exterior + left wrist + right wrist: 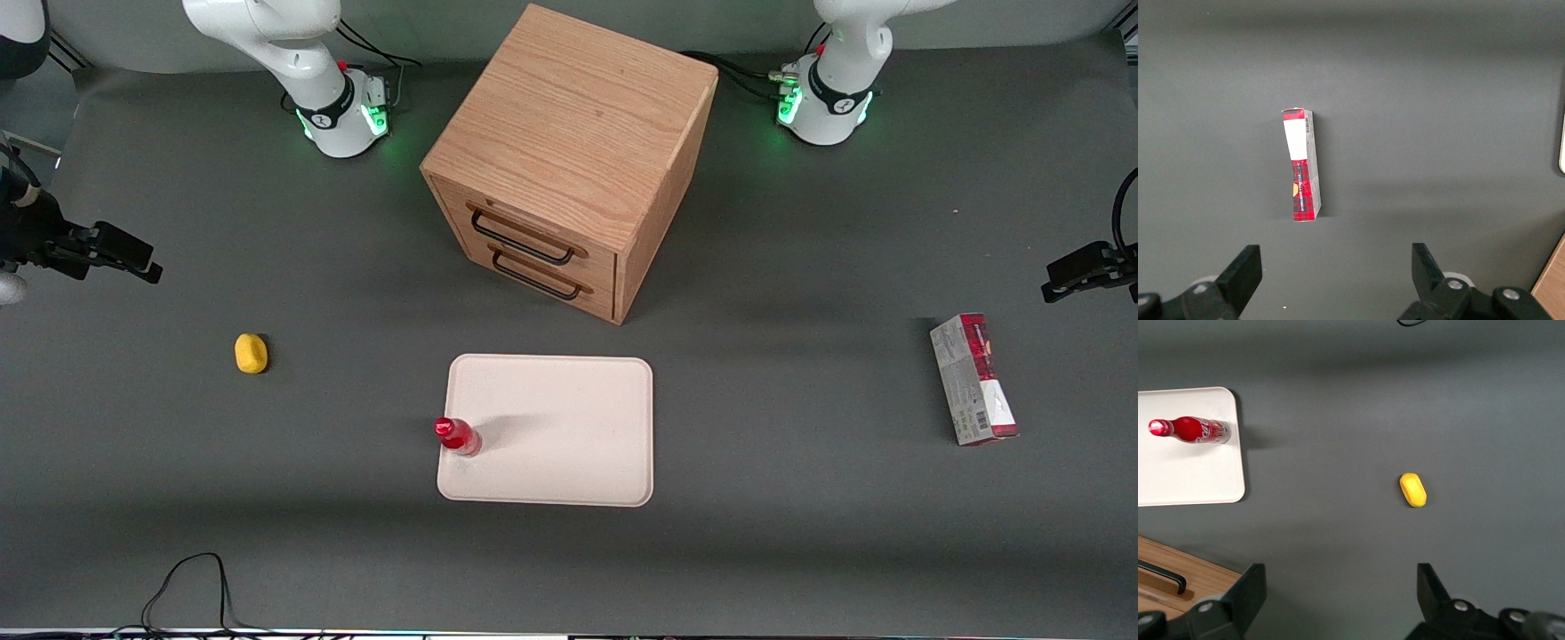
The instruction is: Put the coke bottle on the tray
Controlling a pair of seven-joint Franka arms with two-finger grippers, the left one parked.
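On flat cream tray (569,444): slim glossy coke bottle (458,436); gripper (1338,600) fingers (1248,590) apart.

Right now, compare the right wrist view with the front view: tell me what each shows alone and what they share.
Only the right wrist view shows the gripper close up, fingers spread open, above bare table near the yellow lump.

Only the front view shows the red-and-grey carton toward the parked arm's end, both arm bases, and the whole wooden cabinet.

Both show the coke bottle standing upright on the tray at its edge toward the working arm's end, plus the yellow lump and part of the cabinet's drawer front.
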